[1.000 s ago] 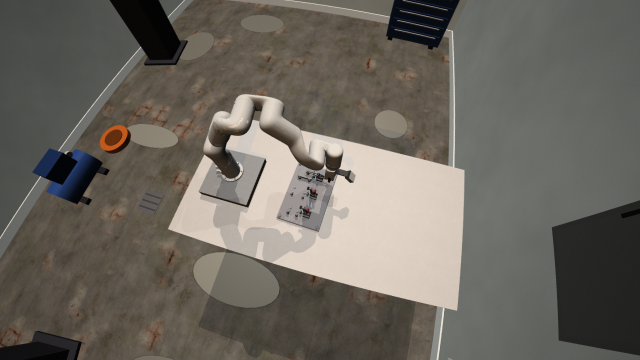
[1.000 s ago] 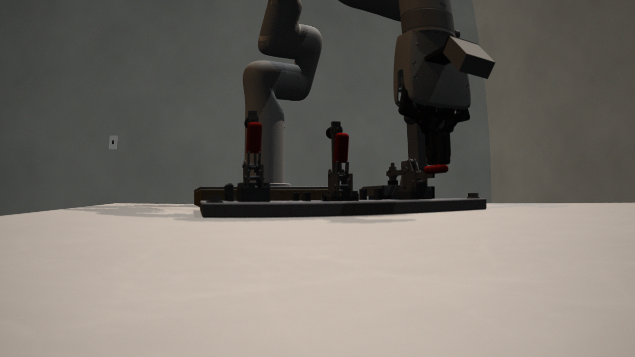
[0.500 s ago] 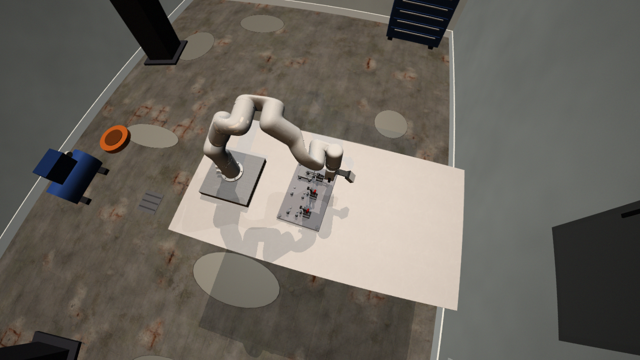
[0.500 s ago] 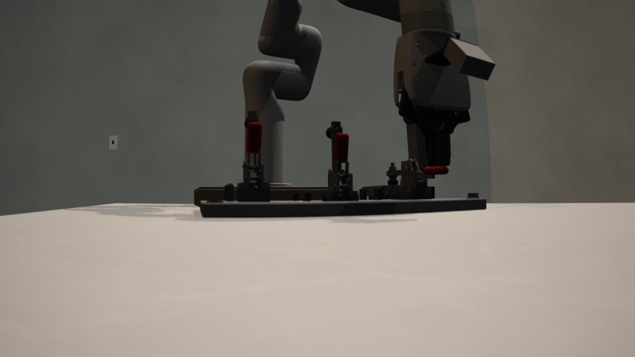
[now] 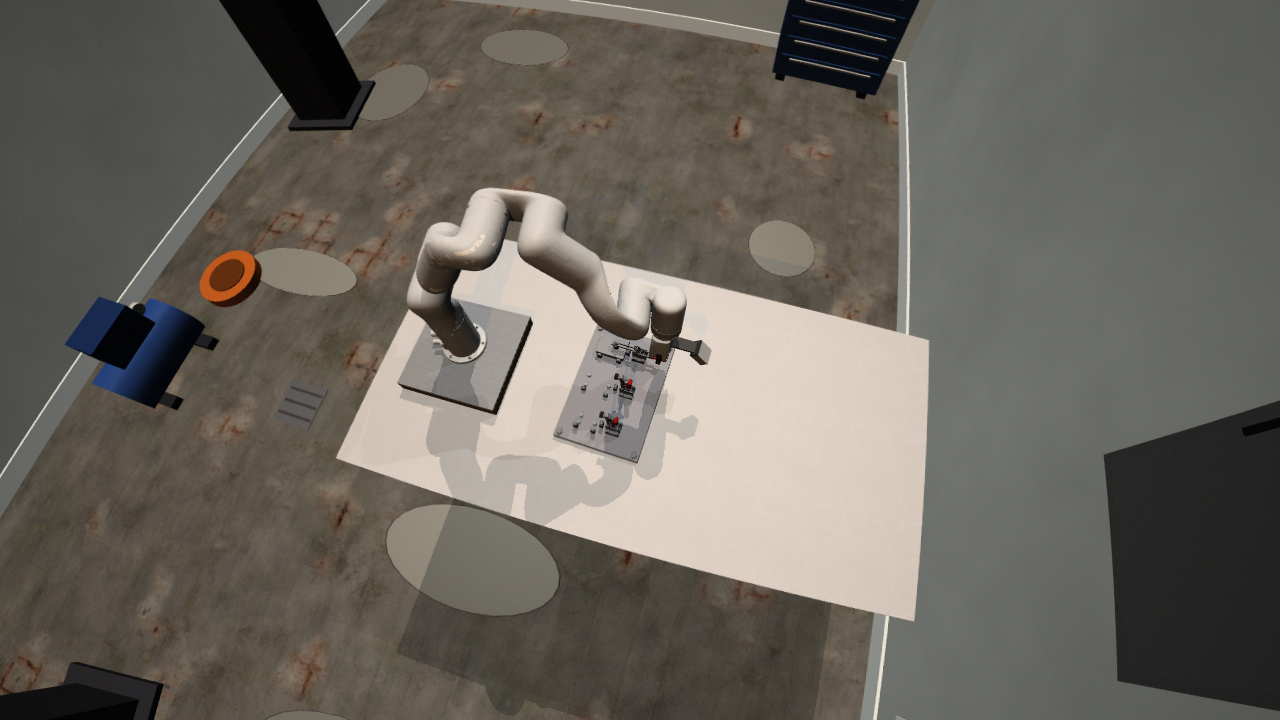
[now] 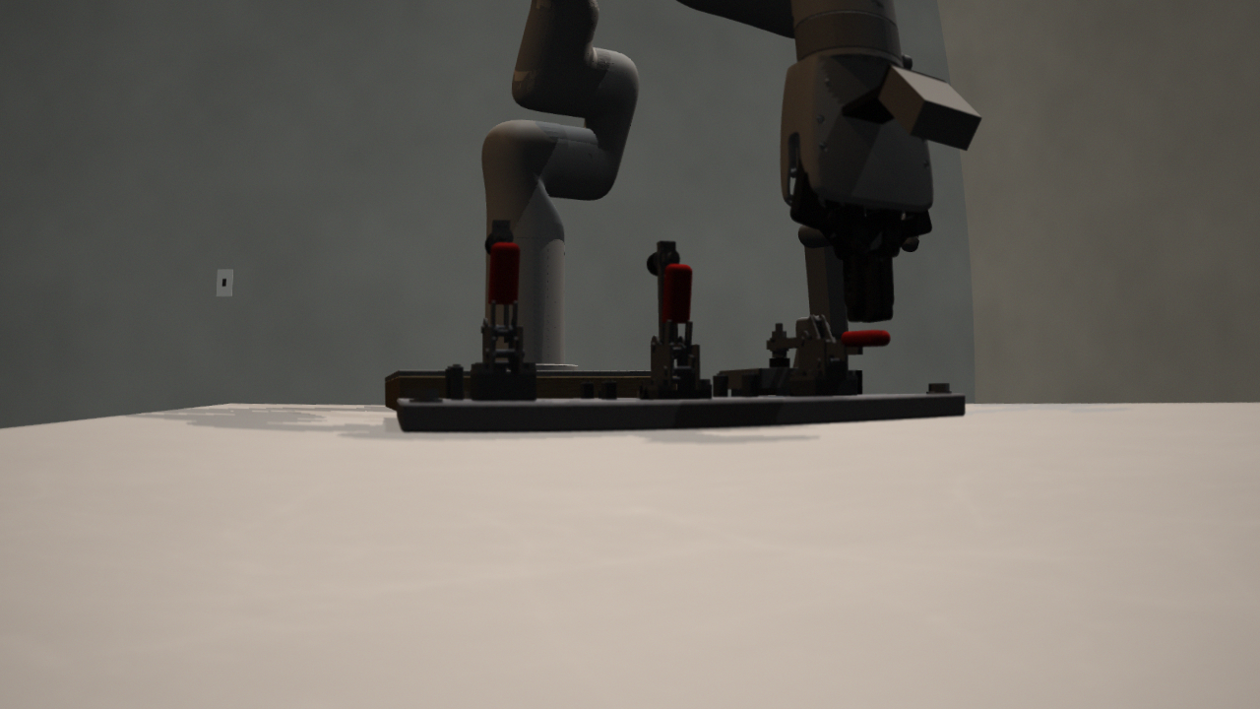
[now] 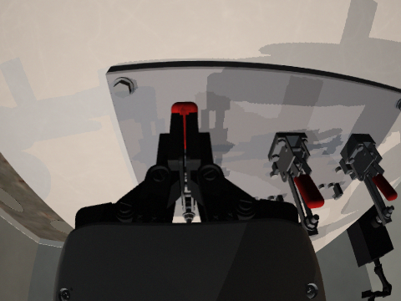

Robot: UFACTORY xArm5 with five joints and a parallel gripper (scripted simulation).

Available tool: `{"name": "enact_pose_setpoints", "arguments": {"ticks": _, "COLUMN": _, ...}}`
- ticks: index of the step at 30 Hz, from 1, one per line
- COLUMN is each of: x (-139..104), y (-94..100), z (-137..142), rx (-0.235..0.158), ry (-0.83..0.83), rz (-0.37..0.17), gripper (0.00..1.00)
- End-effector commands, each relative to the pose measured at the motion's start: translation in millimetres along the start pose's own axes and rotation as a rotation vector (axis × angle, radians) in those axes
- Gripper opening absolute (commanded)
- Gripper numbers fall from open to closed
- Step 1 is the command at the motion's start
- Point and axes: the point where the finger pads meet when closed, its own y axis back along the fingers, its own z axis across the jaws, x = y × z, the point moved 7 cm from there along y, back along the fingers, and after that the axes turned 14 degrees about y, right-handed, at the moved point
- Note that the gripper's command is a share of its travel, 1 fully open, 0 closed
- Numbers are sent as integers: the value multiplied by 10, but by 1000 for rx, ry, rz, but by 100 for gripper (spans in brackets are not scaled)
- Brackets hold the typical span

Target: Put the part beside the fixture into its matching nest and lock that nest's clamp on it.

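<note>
The grey fixture plate carries three toggle clamps. In the low side view the right clamp's red handle lies level and its bar rests low over a dark block that looks like the part; I cannot tell how it is seated. My gripper is shut and empty, hanging just above that handle with a small gap. In the wrist view the shut fingers point down at the handle's red tip. The other two clamps have their red handles upright.
The fixture plate lies on a pale mat beside the arm's base plate. The two upright clamps also show in the wrist view, to the right of my fingers. An orange ring and a blue drum stand far off on the floor.
</note>
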Motion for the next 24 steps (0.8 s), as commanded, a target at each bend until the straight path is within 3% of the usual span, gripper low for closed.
{"name": "enact_pose_setpoints", "arguments": {"ticks": 1, "x": 12, "y": 113, "z": 0, "rx": 0, "ry": 0, "rz": 5, "gripper": 0}}
{"name": "enact_pose_setpoints", "arguments": {"ticks": 17, "x": 10, "y": 543, "z": 1, "rx": 0, "ry": 0, "rz": 5, "gripper": 0}}
{"name": "enact_pose_setpoints", "arguments": {"ticks": 24, "x": 10, "y": 641, "z": 1, "rx": 0, "ry": 0, "rz": 5, "gripper": 0}}
